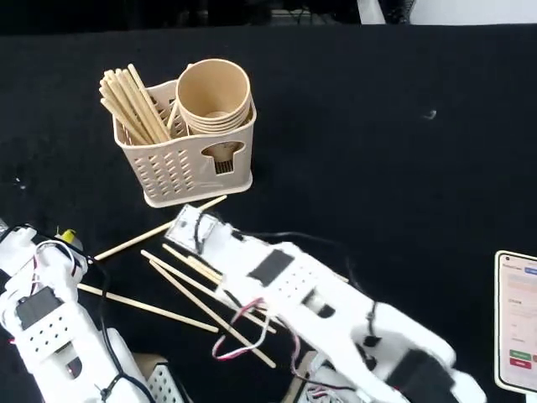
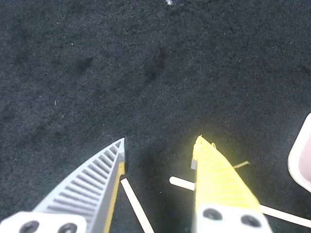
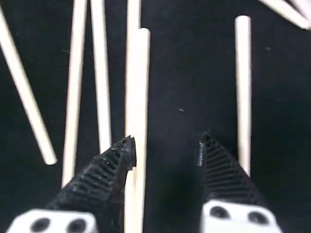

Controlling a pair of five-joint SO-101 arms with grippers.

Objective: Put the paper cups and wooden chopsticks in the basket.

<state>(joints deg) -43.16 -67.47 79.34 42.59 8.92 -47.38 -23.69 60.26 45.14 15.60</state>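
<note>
Rear left of surface [image 1: 377, 151]: basket [image 1: 186, 168] holding stacked paper cups [image 1: 214, 92] and bundled chopsticks [image 1: 130, 105]. In front of basket, loose chopsticks [image 1: 147, 307] scattered flat on surface. Right jaws spread, empty, low over loose chopsticks. Left jaws spread, empty, over surface near two stick ends.

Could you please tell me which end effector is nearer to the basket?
Right. The right end effector sits over the loose chopsticks just in front of the basket, while the left end effector is farther off to one side.
</note>
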